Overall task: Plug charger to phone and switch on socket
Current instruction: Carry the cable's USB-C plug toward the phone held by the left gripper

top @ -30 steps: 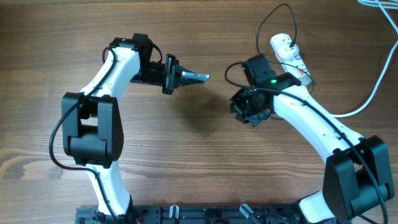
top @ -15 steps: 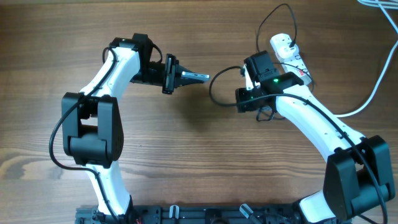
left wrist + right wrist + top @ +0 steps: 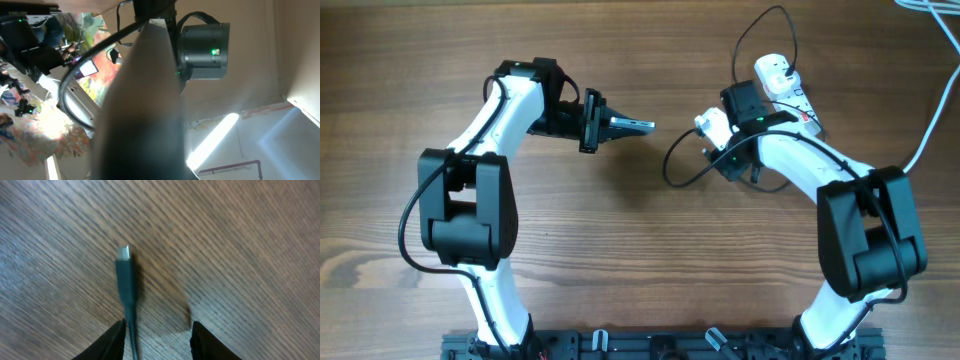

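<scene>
My left gripper (image 3: pixel 620 124) is held above the table, pointing right, shut on a thin flat light grey thing seen edge-on, which I take for the phone (image 3: pixel 640 124). In the left wrist view it is a dark blur (image 3: pixel 145 115), and no cyan screen shows. My right arm's own black cable (image 3: pixel 672 172) loops in the air left of my right gripper (image 3: pixel 718 150). In the right wrist view the right gripper (image 3: pixel 157 325) is open just above the table. The charger's end connector (image 3: pixel 125 277) lies flat there, its cable passing close by the left finger, not gripped. The socket (image 3: pixel 790 92) lies at the back right.
The thick white cord (image 3: pixel 920 140) runs from the socket toward the right edge. The black cable arcs up behind the socket (image 3: pixel 770 15). The wooden table (image 3: pixel 620 250) carries both arm bases at its front.
My right wrist has turned and moved down and right, toward the socket, and the cable loop has shifted with it. The left arm and its light grey object have stayed put.
</scene>
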`<state>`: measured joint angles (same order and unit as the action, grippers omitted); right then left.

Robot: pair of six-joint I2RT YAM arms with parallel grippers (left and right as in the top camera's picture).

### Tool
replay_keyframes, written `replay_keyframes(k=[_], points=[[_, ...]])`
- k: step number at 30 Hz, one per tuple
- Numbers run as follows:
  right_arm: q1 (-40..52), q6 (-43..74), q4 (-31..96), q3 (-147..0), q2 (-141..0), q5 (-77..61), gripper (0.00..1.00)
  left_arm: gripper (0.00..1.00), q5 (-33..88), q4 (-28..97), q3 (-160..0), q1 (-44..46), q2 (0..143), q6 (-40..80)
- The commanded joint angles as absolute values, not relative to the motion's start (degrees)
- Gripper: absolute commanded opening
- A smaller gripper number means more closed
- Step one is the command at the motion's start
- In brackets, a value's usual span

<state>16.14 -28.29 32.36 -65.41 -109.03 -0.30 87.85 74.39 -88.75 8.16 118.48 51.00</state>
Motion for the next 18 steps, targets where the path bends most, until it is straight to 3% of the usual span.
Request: replay_keyframes(k=[1, 3, 8, 18], points=[[15.7, -28.6, 34.8, -65.1, -112.1, -4.5, 0.22, 0.04, 90.4, 74.6, -89.1, 7.5, 116.6, 49.7], [15.8, -24.9, 35.9, -65.1, -112.1, -6.4, 0.13, 0.04, 90.4, 74.6, -89.1, 7.5, 116.6, 49.7], [16.3, -20.3, 44.1, -65.1, -112.1, -19.8, 0.12, 0.04, 90.4, 74.6, -89.1, 7.5, 116.6, 49.7], [23.4, -18.3, 49.1, -65.1, -112.1, -20.6, 0.14, 0.04, 90.4, 74.6, -89.1, 5.2, 113.6, 49.7]])
